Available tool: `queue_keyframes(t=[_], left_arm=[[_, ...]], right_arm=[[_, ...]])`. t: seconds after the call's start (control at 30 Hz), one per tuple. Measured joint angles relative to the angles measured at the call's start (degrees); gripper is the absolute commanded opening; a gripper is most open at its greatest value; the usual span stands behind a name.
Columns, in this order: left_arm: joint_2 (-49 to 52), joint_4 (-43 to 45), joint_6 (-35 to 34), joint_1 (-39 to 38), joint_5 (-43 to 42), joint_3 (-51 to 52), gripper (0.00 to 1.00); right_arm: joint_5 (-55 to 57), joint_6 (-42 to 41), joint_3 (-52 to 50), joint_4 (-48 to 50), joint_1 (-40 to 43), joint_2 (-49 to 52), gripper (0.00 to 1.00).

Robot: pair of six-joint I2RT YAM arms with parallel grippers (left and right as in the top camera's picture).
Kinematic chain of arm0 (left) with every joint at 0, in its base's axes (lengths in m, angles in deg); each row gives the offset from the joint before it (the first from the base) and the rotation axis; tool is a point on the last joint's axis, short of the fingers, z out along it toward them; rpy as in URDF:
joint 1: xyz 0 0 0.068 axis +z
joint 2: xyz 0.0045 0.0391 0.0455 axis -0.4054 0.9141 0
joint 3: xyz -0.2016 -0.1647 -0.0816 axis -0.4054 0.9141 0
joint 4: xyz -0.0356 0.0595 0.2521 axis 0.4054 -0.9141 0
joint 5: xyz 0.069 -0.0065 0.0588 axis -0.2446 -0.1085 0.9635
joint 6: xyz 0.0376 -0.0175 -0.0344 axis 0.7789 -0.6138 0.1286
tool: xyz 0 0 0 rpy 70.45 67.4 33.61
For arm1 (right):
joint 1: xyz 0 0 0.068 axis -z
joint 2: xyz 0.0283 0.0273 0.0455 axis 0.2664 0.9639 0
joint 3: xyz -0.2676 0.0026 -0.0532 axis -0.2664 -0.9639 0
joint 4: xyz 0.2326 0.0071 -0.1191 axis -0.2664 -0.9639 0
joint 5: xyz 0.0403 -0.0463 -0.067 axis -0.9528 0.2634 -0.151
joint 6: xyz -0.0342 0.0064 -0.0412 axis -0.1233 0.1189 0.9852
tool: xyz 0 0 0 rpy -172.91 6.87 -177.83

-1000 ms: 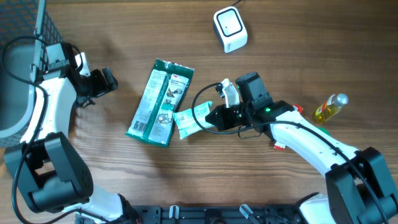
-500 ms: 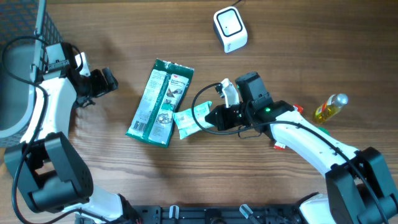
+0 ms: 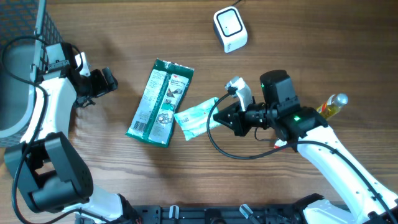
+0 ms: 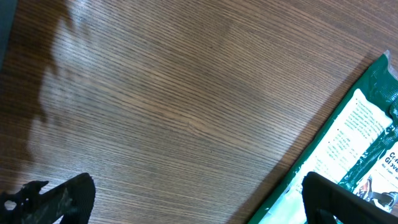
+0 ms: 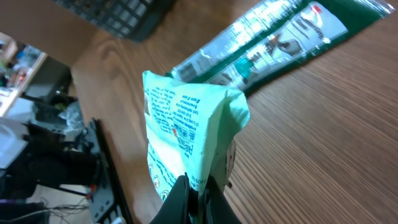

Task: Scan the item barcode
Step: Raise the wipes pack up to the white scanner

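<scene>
**Right gripper (image 3: 217, 117) pinched pale green pouch (image 3: 196, 118)**

The jaws were clamped on the pouch's right edge. The pouch lay just beside the dark green packet (image 3: 160, 102). The white scanner (image 3: 230, 28) sat well apart. The left gripper (image 3: 109, 81) stood spread, empty.

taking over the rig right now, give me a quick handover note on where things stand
Right gripper: shut on the light green packet, pinched at one edge, apparently off the table.
Left gripper: open, empty, over bare wood beside the dark green packet.
Scanner: at the top of the overhead view, apart from the held packet.
Done: item picked.
Left: carry it to the scanner and present its barcode.
</scene>
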Motion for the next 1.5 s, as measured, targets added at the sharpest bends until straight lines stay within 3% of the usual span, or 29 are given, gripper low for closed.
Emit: queue_keyframes(t=[0.07, 0.2, 0.33, 0.4, 0.47, 0.77, 1.07, 1.5], left_arm=[[0.0, 0.0, 0.0, 0.0, 0.0, 0.0, 1.00], [0.0, 0.0, 0.0, 0.0, 0.0, 0.0, 1.00], [0.0, 0.0, 0.0, 0.0, 0.0, 0.0, 1.00], [0.0, 0.0, 0.0, 0.0, 0.0, 0.0, 1.00], [0.0, 0.0, 0.0, 0.0, 0.0, 0.0, 1.00], [0.0, 0.0, 0.0, 0.0, 0.0, 0.0, 1.00], [0.0, 0.0, 0.0, 0.0, 0.0, 0.0, 1.00], [0.0, 0.0, 0.0, 0.0, 0.0, 0.0, 1.00]], right_arm=[[2.0, 0.5, 0.0, -0.2, 0.6, 0.0, 0.04], [8.5, 3.4, 9.2, -11.2, 2.7, 0.3, 0.04], [22.4, 10.2, 34.4, -28.1, 3.0, 2.8, 0.04], [28.1, 13.9, 43.6, -30.5, 3.0, 5.1, 0.04], [34.9, 18.1, 48.9, -29.0, 3.0, 8.0, 0.04], [51.5, 33.6, 49.4, -12.5, 3.0, 29.2, 0.04], [66.8, 46.5, 49.1, 12.8, 1.8, 43.5, 0.04], [70.2, 50.0, 49.1, 11.4, -1.1, 47.3, 0.04]])
